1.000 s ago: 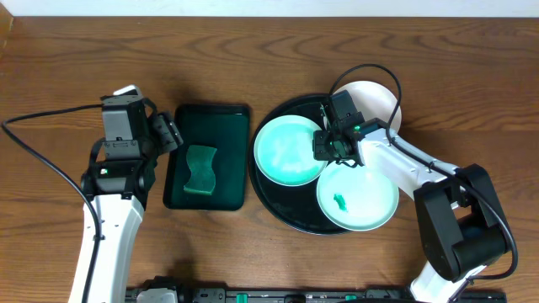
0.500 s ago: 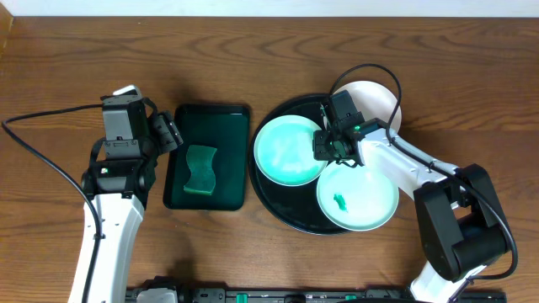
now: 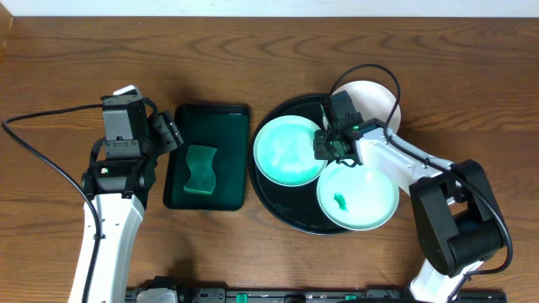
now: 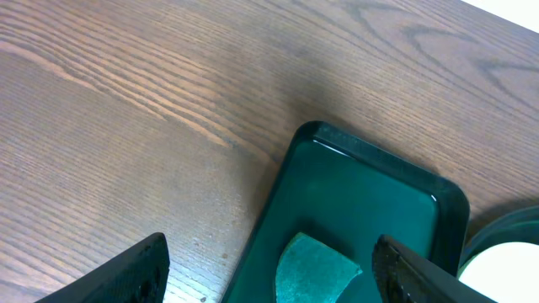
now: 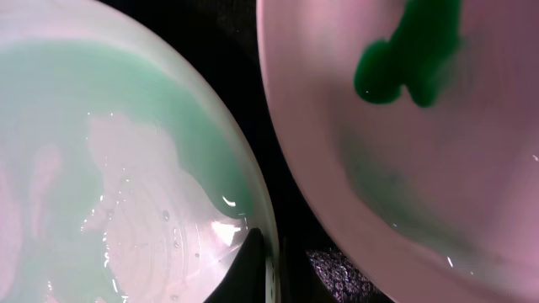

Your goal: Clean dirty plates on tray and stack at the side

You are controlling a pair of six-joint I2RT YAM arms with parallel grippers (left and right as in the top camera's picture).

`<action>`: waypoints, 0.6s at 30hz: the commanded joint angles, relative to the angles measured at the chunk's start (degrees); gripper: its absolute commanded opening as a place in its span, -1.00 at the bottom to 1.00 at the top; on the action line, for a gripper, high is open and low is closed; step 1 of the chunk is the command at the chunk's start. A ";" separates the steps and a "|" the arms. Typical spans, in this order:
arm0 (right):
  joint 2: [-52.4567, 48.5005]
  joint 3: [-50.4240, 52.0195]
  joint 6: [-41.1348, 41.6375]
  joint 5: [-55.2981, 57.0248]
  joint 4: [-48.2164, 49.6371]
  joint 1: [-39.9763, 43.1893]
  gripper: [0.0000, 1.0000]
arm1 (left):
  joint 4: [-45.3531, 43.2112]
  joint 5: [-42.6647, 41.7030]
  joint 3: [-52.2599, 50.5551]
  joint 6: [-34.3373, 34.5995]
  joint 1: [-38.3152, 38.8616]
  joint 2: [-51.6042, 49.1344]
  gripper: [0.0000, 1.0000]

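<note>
- Right gripper sits at the right edge of the left mint plate. That rim looks to lie between its jaws; can't tell if it's clamped.
- Left gripper is spread open over the green tray, which holds the sponge.
- Black tray holds both mint plates. The near mint plate has a green smear.
- White plate overlaps the black tray's far-right rim.

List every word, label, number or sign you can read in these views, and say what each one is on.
None: no text can be read in any view.
The mint plate, the smeared mint plate, the white plate, the black tray, the green tray and its sponge are all plain.
The left arm and right arm show no lettering.
</note>
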State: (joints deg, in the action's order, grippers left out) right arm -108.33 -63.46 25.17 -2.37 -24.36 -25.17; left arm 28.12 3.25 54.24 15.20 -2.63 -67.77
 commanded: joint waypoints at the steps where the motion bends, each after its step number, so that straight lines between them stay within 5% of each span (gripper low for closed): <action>1: -1.25 -0.13 -0.35 -0.90 -0.48 -0.02 -0.98 | 0.07 0.87 1.01 0.48 -0.24 -0.28 0.55; 18: 9.07 -0.39 -0.61 -0.81 -6.08 1.29 -0.98 | 0.09 0.87 1.01 0.48 -0.24 -0.28 0.55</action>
State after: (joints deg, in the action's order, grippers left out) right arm -100.97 -63.79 25.12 -4.03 -30.13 -24.23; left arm 28.12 3.38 54.24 15.20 -2.63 -67.77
